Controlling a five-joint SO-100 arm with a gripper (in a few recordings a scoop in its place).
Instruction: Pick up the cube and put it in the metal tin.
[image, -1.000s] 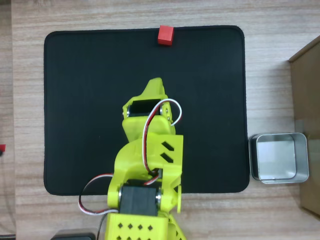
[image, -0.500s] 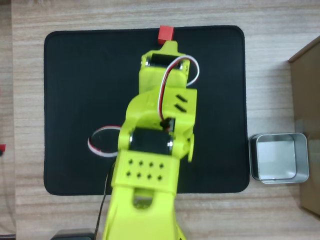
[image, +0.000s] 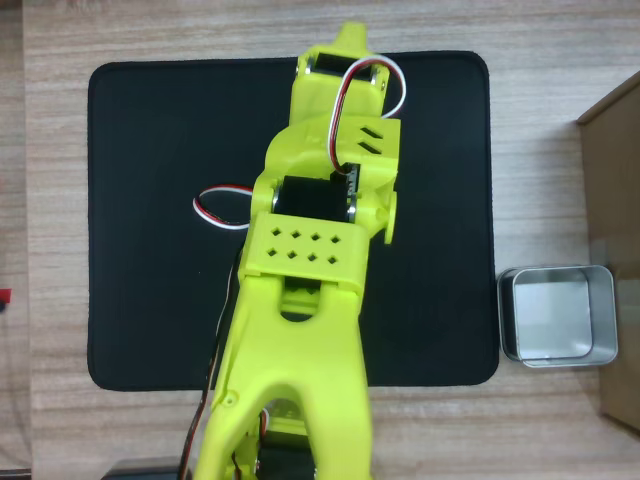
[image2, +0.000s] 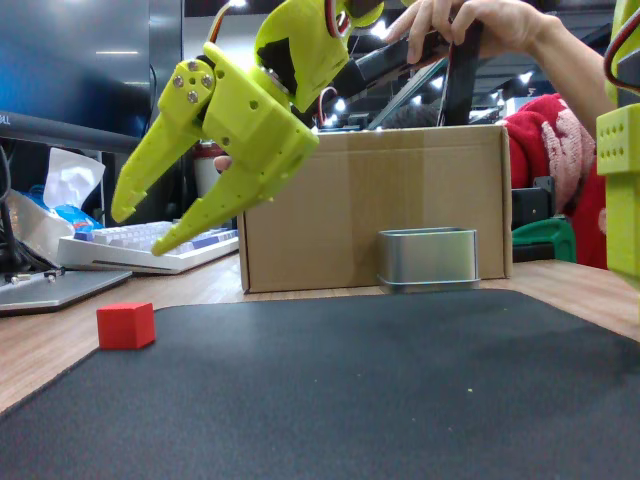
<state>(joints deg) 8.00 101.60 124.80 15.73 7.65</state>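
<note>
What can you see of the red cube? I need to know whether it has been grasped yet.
The cube is small, bright red and matte, with plain faces and crisp edges. In the fixed view it sits flat and upright at the left edge of the black mat, on or just beside the wooden table. Nothing touches it. The yellow end effector hangs above it, open, fingertips pointing down-left and clear of its top face. It is not grasped.

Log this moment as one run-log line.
phase: reach | gripper: open, above the cube, not touching | cube: at mat edge | metal tin: empty
</note>
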